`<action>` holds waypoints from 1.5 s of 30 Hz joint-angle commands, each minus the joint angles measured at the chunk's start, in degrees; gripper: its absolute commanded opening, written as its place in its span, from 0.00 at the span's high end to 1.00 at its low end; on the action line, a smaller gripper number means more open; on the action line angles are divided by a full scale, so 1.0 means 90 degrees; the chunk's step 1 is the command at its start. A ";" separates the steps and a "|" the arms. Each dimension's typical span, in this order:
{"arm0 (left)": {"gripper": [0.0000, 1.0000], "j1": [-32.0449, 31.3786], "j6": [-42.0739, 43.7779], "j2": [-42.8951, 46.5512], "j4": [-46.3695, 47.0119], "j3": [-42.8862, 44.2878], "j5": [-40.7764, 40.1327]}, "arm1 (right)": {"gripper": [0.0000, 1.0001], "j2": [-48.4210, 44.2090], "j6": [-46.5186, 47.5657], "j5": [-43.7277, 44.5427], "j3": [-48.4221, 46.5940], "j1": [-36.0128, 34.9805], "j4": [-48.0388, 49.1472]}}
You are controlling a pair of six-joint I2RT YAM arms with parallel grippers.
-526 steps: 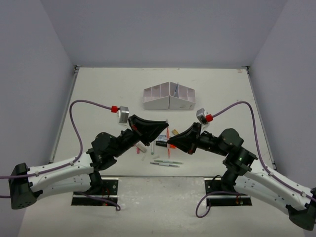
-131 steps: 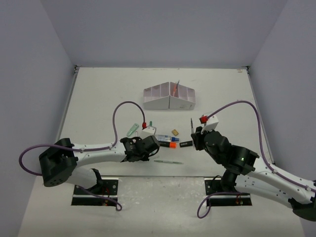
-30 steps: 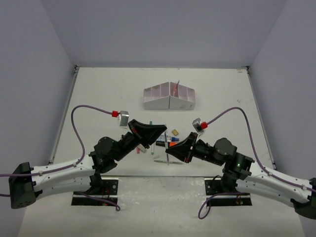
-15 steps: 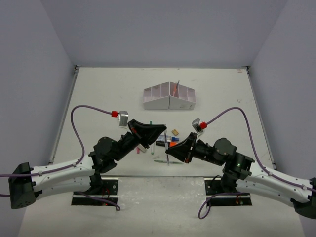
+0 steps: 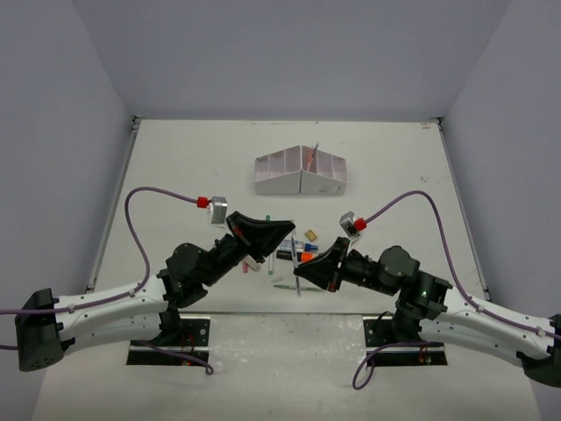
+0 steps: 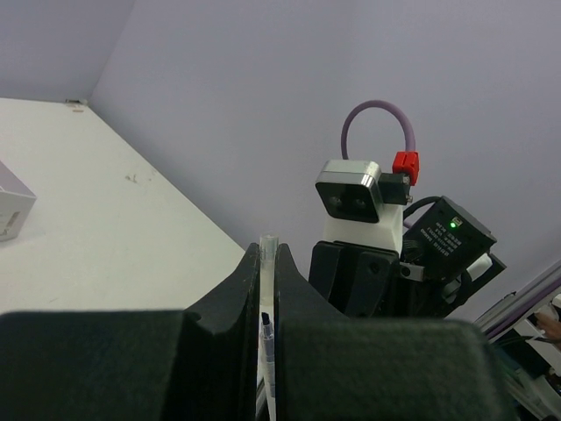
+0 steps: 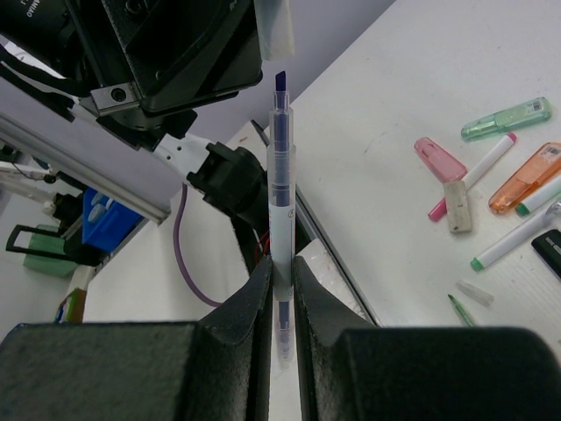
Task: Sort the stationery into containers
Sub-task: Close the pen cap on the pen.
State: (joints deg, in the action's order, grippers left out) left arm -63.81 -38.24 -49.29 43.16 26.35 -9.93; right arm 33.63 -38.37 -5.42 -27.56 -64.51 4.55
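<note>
Lavender walls (image 5: 289,53) enclose the white table (image 5: 193,167); left tool (image 6: 268,263) grips a cap (image 6: 267,241), right tool (image 7: 281,272) a pen (image 7: 280,175).

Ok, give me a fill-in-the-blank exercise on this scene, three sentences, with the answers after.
1. The pen with the bare tip is clamped upright in the ___ arm's jaws.
2. The left jaws are ___ on a thin translucent tube.
3. On the table, the short cap lying beside the small block is ___ in colour.

Missing words: right; shut; pink.
</note>
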 commanded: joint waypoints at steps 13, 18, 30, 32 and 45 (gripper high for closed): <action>1.00 0.0010 0.0108 -0.0012 0.0120 0.0126 0.0036 | 1.00 -0.0161 0.0090 0.0399 -0.0446 -0.0039 -0.0189; 1.00 0.0010 0.0040 -0.0041 0.0117 0.0149 0.0136 | 1.00 -0.0143 0.0113 0.0427 -0.0483 -0.0030 -0.0183; 1.00 0.0010 -0.0476 -0.0371 0.0030 0.0197 0.0340 | 1.00 -0.0251 0.0334 0.0583 -0.0570 -0.0039 -0.0035; 1.00 0.0010 -0.0521 -0.0381 -0.0034 0.0197 0.0357 | 1.00 -0.0223 0.0385 0.0694 -0.0658 -0.0039 -0.0053; 1.00 0.0000 -0.0527 -0.0256 -0.0239 -0.0042 0.0513 | 1.00 -0.0249 0.0692 0.1354 -0.0970 -0.0039 -0.0040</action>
State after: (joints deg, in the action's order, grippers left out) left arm -63.37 -42.89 -51.72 43.74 26.89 -9.04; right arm 31.41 -33.29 0.72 -31.19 -65.21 -2.38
